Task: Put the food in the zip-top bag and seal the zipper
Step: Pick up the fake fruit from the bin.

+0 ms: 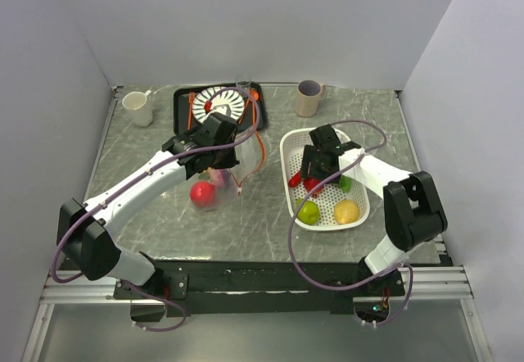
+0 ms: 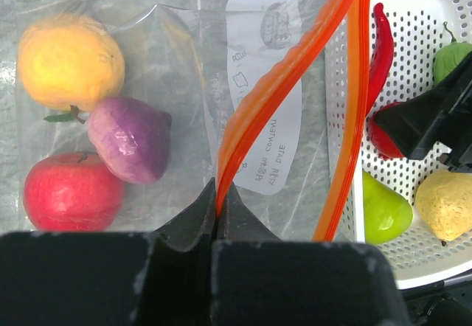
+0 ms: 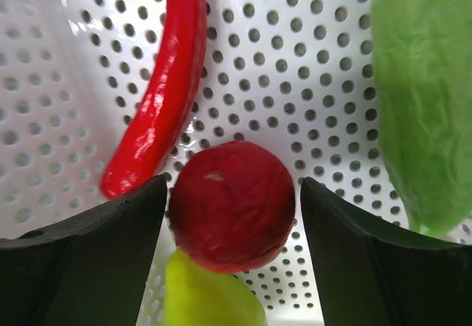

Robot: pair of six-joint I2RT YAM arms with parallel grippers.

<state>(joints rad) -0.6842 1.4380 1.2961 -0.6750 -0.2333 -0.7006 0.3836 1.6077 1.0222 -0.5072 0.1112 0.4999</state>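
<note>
Surface [image 1: 246,231]: zip-top bag [image 2: 184,82] lies left of centre, holding orange, purple and red food [image 2: 133,138]. White basket [image 2: 413,16] beside it. Right jaws spread, astride dark red fruit [image 3: 232,204] in the basket. Left jaws pressed together, pinching zipper [image 2: 280,82].

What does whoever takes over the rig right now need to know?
Left gripper: shut on the zipper, zip-top bag mouth open.
Right gripper: open, straddling the dark red fruit in the white basket.
Done: orange fruit, purple fruit, red apple bagged.
Left: dark red fruit, chili, green pepper, green pear, yellow pear; then seal.
</note>
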